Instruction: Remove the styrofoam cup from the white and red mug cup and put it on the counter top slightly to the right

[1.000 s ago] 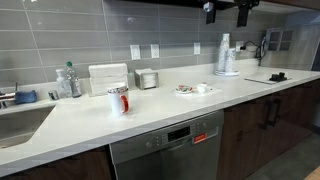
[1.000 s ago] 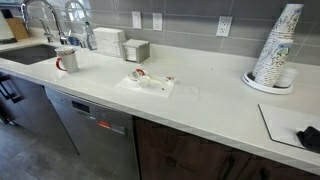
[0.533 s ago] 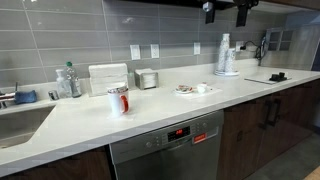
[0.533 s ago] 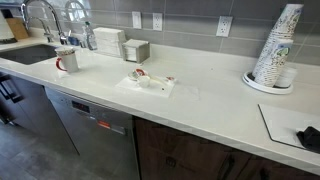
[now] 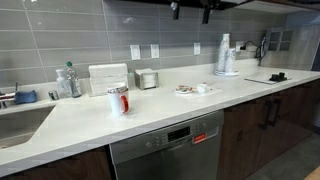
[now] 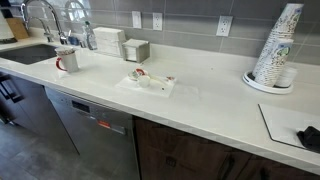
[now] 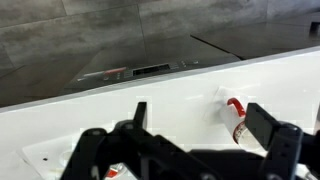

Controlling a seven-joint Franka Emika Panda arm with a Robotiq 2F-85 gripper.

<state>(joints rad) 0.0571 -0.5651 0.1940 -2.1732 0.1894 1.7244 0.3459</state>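
Note:
The white and red mug cup [image 5: 118, 99] stands on the counter top [image 5: 150, 115] near the sink; it also shows in an exterior view [image 6: 66, 60] and in the wrist view [image 7: 238, 120], with its red handle visible. A white rim at its top looks like the styrofoam cup [image 5: 117, 90], but it is too small to be sure. My gripper [image 5: 190, 10] hangs high above the counter, to the right of the mug and well clear of it. In the wrist view the gripper [image 7: 200, 112] is open and empty, with the mug next to one finger.
A tall stack of cups [image 5: 224, 55] [image 6: 275, 50] stands on a plate at the far end. A flat tray with small items [image 5: 193, 90] [image 6: 148, 80] lies mid-counter. A napkin box [image 5: 107, 78], bottles [image 5: 68, 80], the sink [image 5: 15, 125] and a faucet [image 6: 40, 25] are near the mug.
My gripper has moved left along the top of the exterior view, toward the mug's side. Nothing on the counter has moved.

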